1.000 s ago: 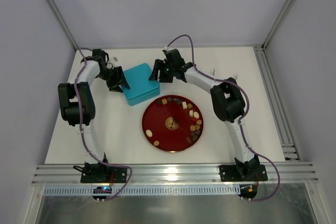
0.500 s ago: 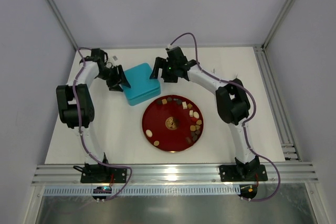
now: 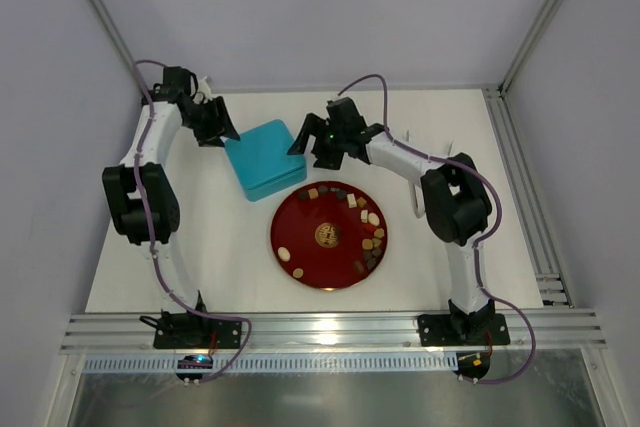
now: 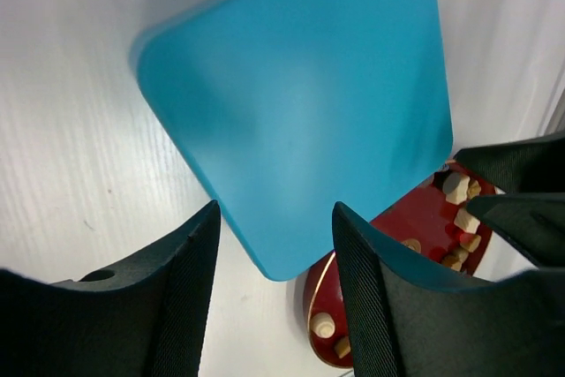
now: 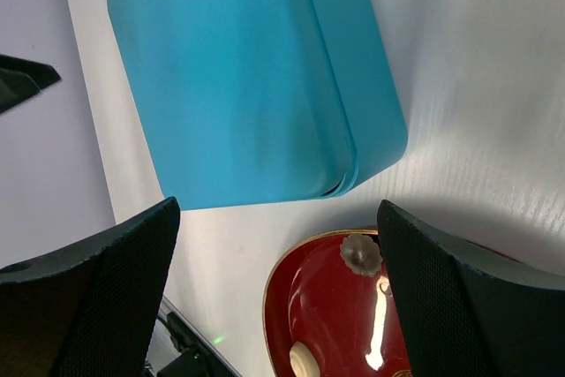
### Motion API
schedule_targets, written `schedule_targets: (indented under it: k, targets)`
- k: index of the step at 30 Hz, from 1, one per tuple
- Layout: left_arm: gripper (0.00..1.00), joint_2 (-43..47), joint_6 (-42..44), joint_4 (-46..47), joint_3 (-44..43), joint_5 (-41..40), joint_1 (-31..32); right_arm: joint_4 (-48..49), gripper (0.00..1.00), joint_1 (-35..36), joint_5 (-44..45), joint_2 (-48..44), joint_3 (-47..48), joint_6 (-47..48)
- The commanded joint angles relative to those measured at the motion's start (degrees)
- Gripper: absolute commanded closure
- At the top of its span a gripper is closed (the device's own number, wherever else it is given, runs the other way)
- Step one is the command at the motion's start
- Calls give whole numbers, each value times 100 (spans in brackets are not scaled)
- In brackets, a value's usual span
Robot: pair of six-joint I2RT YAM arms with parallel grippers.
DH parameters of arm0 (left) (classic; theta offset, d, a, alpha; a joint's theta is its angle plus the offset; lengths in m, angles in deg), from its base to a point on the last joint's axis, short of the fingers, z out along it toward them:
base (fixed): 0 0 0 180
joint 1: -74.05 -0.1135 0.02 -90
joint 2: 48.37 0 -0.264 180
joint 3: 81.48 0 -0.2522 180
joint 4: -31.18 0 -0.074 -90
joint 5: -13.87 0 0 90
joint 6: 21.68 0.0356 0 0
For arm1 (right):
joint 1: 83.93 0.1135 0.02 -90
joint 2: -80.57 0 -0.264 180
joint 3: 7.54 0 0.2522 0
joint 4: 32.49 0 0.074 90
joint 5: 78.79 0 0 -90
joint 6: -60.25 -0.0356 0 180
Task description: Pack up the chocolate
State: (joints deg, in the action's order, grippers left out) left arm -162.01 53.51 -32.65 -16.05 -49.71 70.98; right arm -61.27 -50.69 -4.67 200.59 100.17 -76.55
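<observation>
The lidded teal box (image 3: 262, 157) is flanked by the left gripper (image 4: 275, 214) and right gripper (image 5: 278, 209); both jaws are released, nothing grasped.

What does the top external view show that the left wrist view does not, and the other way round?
Only the top external view shows the whole round red plate with its gold centre emblem, and both whole arms, the left hand and right hand open on either side of the teal rounded-corner box. Only the left wrist view shows the ribbed inner faces of the left hand's black fingers. Both show that box, small brown and tan chocolate pieces on the plate, and the white table.
</observation>
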Motion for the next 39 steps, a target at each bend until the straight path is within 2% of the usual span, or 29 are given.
schedule_targets:
  k: [1, 4, 9, 19, 26, 39]
  targets:
    - [47, -87, 30, 58, -605, -681, -36, 536, 8, 16, -152, -436, -175, -347]
    - [47, -316, 40, 435, -939, -901, -62, 641, 7, 34, -170, -419, -228, -478]
    - [47, -702, -83, 1190, -1072, -603, -124, 764, 7, 60, -214, -401, -377, -680]
    - [47, -1230, -488, 2720, -676, 126, -141, 756, 7, 183, -249, -287, -290, -795]
    - [48, -1687, -786, 2932, -861, 627, -141, 861, 7, 210, -240, -208, -395, -909]
    - [48, -1556, -796, 3064, -518, 699, -132, 835, 7, 227, -302, 134, -307, -1093]
